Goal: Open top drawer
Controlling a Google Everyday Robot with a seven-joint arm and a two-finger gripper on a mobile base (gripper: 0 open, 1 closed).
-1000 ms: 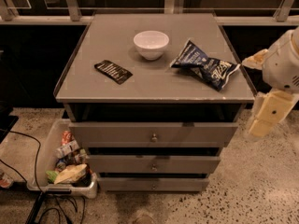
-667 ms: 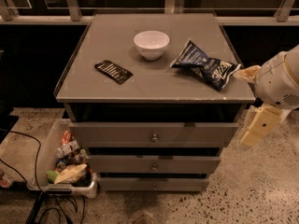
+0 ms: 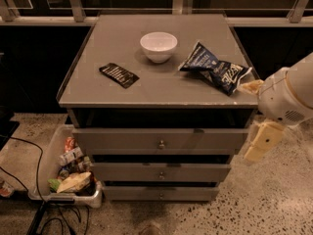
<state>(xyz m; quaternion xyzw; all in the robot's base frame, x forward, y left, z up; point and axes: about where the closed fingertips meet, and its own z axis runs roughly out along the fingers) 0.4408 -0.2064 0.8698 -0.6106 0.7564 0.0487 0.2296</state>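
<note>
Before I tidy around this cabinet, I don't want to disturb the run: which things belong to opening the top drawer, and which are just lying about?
Job in hand:
top drawer
its knob
gripper, at the cabinet's right side

Lying about:
white bowl, blue chip bag and black packet on top
two lower drawers
snack bin on the floor

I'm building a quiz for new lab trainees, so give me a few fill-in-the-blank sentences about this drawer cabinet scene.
1. The bowl standing on the cabinet is coloured ___.
2. The top drawer has one small round metal ___ at its centre.
3. The end effector hangs beside the cabinet's ___ side as pictured, not at the drawer's centre.

Missing words: white; knob; right.
</note>
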